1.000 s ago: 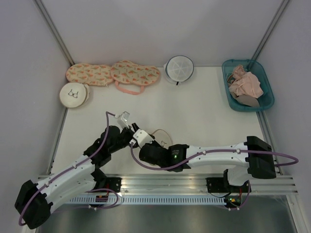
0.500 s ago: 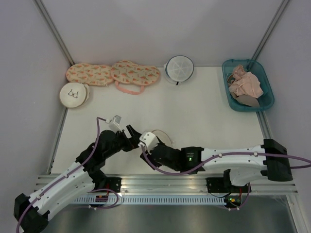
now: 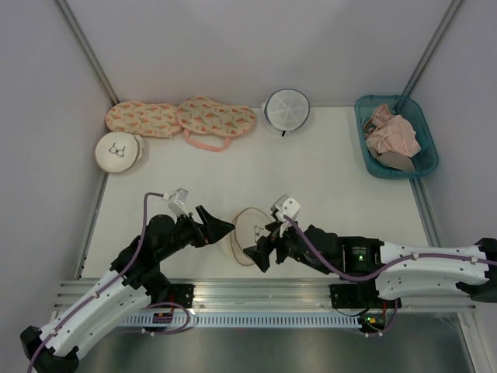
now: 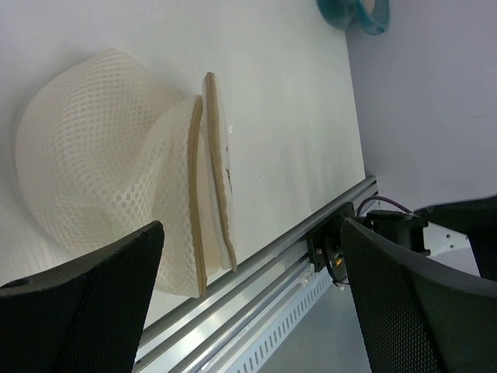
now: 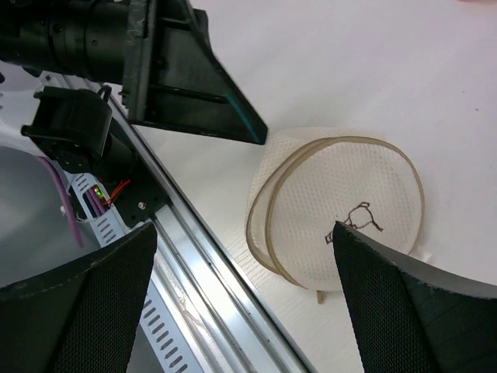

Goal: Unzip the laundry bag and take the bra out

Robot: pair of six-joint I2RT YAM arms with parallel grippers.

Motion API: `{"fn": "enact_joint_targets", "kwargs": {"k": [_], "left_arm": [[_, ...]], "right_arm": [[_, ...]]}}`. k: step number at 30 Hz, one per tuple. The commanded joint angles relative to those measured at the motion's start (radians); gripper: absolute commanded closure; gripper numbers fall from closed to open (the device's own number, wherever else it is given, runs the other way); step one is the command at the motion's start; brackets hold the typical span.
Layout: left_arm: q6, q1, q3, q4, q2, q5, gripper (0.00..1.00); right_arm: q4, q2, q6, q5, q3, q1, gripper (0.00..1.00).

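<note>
Both my claws have drawn back off the laundry bag [image 3: 250, 231] since a second ago, leaving it bare between them. Left claw [image 3: 221, 227], just left of the bag, gapes wide and empty, and so does right claw [image 3: 262, 244], just right of it. The bag sits puffed up and tilted, close beyond the rail [image 3: 264, 294], so I judge a one-sided poke could shove it there. Its drawing leans toward my right claw, its long axis seems to run near-left to far-right, and its parted rim faces my left claw. No bra shows inside. Far right of the bag, pink cloth [image 3: 396, 134] fills a teal bin [image 3: 365, 151].

Top cam overhead; wrist cams close, sharing laundry bag [image 5: 334, 194].
</note>
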Motion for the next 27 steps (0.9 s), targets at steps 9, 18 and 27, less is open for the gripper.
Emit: {"fn": "enact_joint_targets", "kwargs": {"k": [9,18,27], "left_arm": [[0.147,-0.004,0.029,0.0,-0.174,0.172,0.01],[0.222,-0.004,0.096,-0.005,-0.281,0.282,0.01],[0.227,-0.004,0.132,-0.022,-0.281,0.302,0.01]], "right_arm": [[-0.213,-0.195,0.226,0.23,-0.001,0.003,0.02],[-0.239,-0.293,0.302,0.288,-0.024,0.004,0.02],[-0.236,-0.261,0.299,0.275,0.004,0.004,0.02]]}}
